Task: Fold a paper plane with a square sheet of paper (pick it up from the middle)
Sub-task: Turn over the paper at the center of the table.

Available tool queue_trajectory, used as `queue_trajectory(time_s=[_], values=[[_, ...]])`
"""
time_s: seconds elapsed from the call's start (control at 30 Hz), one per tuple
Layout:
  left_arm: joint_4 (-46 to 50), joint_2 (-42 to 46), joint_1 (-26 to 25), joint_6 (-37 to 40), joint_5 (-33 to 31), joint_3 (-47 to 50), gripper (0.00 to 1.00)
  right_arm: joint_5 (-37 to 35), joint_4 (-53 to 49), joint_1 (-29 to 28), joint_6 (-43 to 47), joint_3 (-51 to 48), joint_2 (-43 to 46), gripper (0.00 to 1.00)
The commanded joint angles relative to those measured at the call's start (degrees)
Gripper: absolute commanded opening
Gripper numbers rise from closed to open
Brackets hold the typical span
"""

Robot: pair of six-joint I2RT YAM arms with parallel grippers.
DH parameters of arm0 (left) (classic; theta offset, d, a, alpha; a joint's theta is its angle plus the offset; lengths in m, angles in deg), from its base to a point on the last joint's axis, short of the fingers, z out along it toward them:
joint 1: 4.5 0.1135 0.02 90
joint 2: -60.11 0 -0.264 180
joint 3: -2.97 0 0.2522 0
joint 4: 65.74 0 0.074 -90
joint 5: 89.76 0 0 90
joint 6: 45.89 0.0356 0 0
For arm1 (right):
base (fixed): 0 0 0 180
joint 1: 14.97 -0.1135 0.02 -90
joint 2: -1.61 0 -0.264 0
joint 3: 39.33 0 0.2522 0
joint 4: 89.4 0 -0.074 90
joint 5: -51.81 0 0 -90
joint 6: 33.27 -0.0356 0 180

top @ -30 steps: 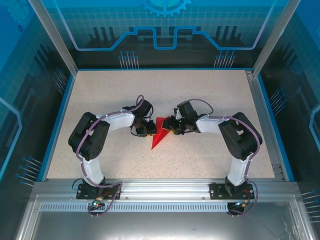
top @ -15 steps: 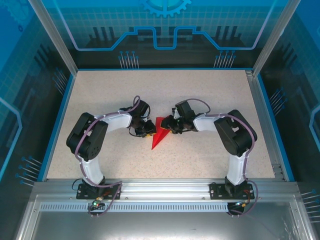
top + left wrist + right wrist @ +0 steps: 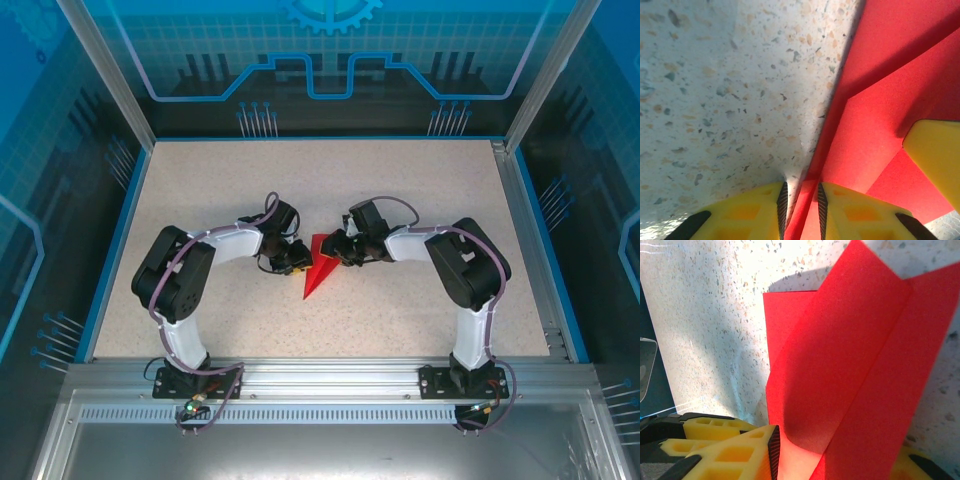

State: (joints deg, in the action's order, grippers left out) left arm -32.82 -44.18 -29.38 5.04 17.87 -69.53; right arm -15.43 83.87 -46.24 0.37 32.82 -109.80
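Note:
The red sheet of paper (image 3: pixel 318 272) lies mid-table, folded into a dart shape with its tip toward the arms. My left gripper (image 3: pixel 293 259) is at its left edge. In the left wrist view, the left gripper (image 3: pixel 800 212) is narrowly open astride a raised red fold (image 3: pixel 855 130); table shows between the left pad and the paper. My right gripper (image 3: pixel 340 250) is at the paper's upper right. In the right wrist view, the right gripper (image 3: pixel 840 465) is open around an upstanding red flap (image 3: pixel 850 355). One of its yellow fingers (image 3: pixel 935 160) rests on the paper.
The speckled table (image 3: pixel 240 180) is boxed in by blue-trimmed walls and aluminium posts (image 3: pixel 520 110). Both arm bases (image 3: pixel 190 375) are bolted to the metal rail at the near edge. The two grippers are close together over the paper.
The right arm has edged left toward the paper and its jaws have narrowed around the flap. The left gripper and the paper have barely moved.

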Motion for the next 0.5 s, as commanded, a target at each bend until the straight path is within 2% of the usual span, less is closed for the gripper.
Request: queue_trajectory(time_s=[0.0, 0.47], values=[[-0.1, 1.9, 0.7, -0.9, 0.3, 0.9, 0.27, -0.2, 1.2, -0.8, 0.7, 0.3, -0.8, 0.33], [0.4, 2.4, 0.7, -0.6, 0.1, 0.9, 0.28, 1.0, 2.7, -0.8, 0.7, 0.6, -1.0, 0.3]])
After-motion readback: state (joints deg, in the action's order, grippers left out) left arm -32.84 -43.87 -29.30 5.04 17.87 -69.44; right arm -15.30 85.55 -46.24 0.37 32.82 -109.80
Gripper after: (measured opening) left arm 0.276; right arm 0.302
